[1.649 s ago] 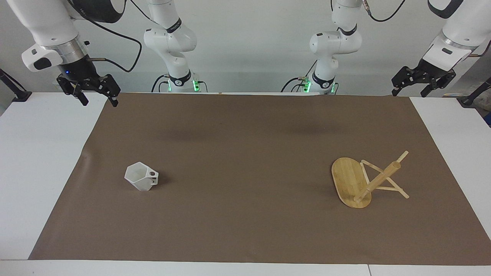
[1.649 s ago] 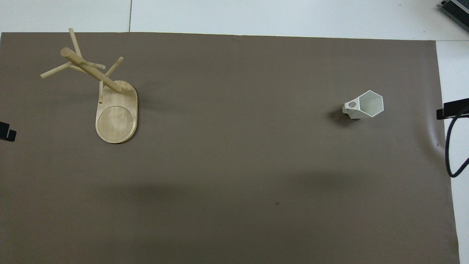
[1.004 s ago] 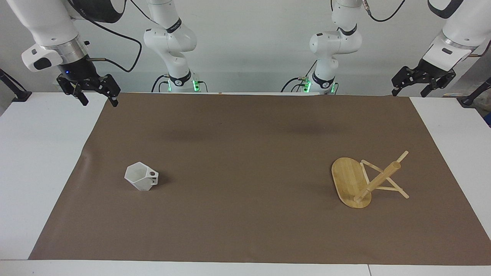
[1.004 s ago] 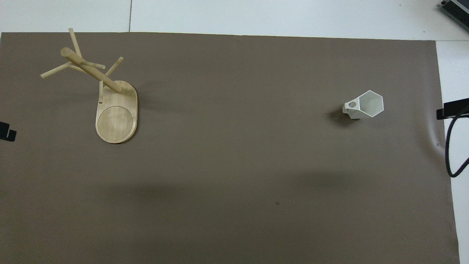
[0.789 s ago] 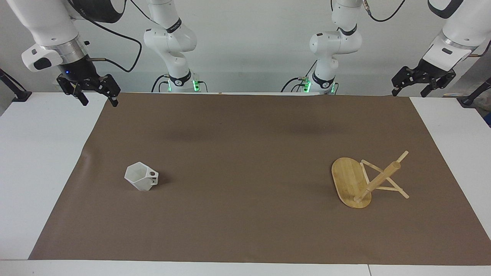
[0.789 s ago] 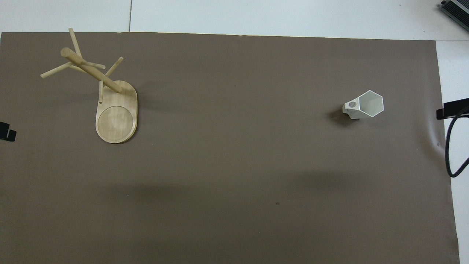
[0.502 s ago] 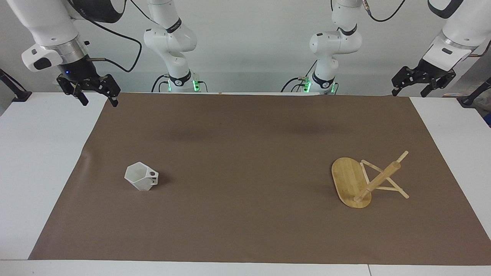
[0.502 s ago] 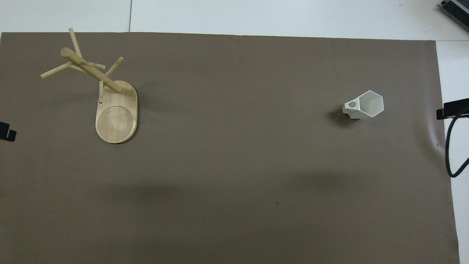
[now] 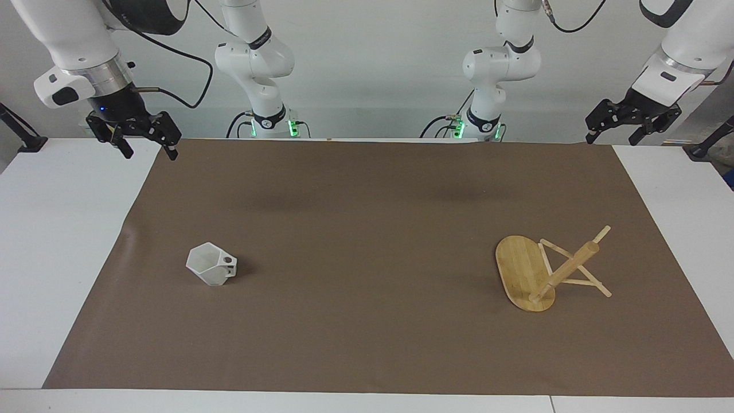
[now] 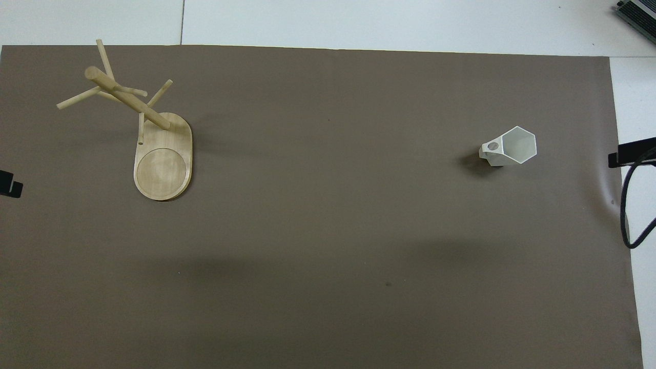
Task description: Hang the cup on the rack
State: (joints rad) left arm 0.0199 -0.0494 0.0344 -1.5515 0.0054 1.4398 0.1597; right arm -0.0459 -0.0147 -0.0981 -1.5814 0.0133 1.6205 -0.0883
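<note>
Overhead view cutting off both claws at its edges. Facing view: cup (image 9: 211, 268) sitting upright at eight o'clock on desk (image 9: 57, 229), rack (image 9: 547, 272) leaning at four; right claw (image 9: 144, 146) and left claw (image 9: 613, 133) hanging spread wide, empty.

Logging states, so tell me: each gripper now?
Left gripper: open, empty, over the mat's edge.
Right gripper: open, empty, over the mat's edge.

Open brown mat (image 9: 367, 229) all around cup (image 9: 211, 264) and rack (image 9: 545, 269), well apart.
</note>
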